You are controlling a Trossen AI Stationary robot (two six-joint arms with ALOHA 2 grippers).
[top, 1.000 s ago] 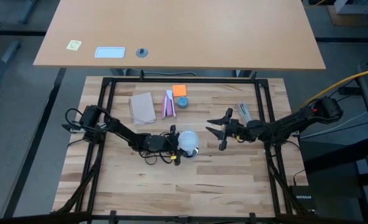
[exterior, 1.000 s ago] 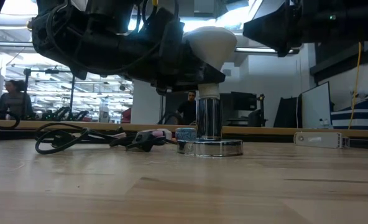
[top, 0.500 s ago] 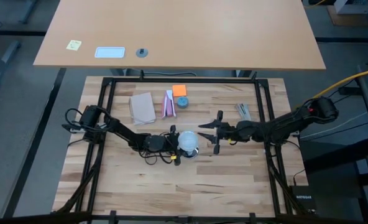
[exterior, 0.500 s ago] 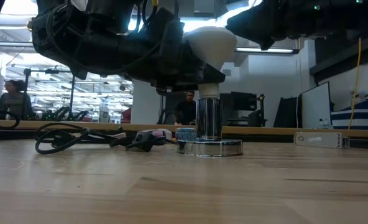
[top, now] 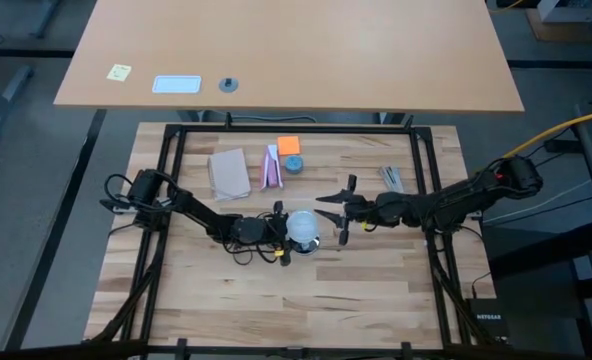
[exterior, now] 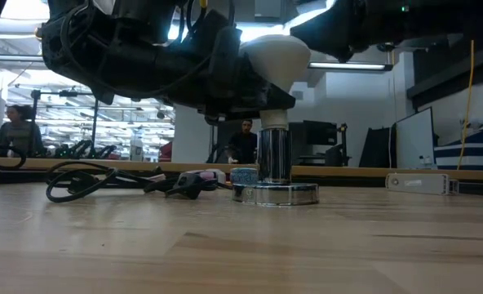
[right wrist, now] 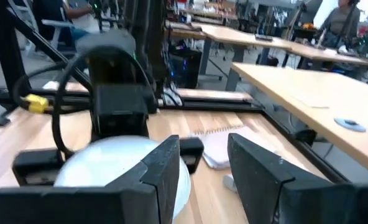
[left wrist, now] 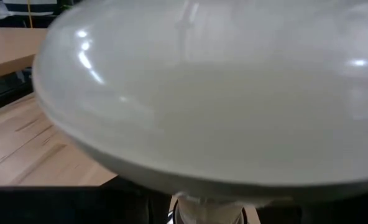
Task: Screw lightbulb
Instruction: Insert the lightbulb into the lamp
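The frosted white lightbulb [top: 302, 227] stands upright, neck [exterior: 274, 121] down, on the silvery socket [exterior: 274, 159]. The socket's disc base [exterior: 276, 194] rests on the wooden table. My left gripper [top: 282, 233] reaches in from the table's left and is shut on the bulb below its globe [left wrist: 209, 93]. My right gripper [top: 333, 218] hovers just right of the bulb, level and open. Nothing is between its fingers [right wrist: 165, 168], and the globe [right wrist: 109, 163] shows just beyond them. My left gripper holds the lightbulb by its tapering part [exterior: 284, 80] under the globe, coming in level from the table's left. The globe hides the fingertips from above and in the wrist view. The bulb stays upright with its neck on the socket.
A thin dark cord [exterior: 95, 180] lies coiled left of the socket. Toward the far edge lie a brown card [top: 229, 172], a pink-and-white packet [top: 272, 167], an orange note [top: 289, 144] and a small blue round thing [top: 293, 163]. A black frame [top: 296, 128] borders the table.
My right gripper has moved toward the table's left edge, closer to the bulb. Its fingers keep the same gap. The left gripper, bulb and socket have kept still.
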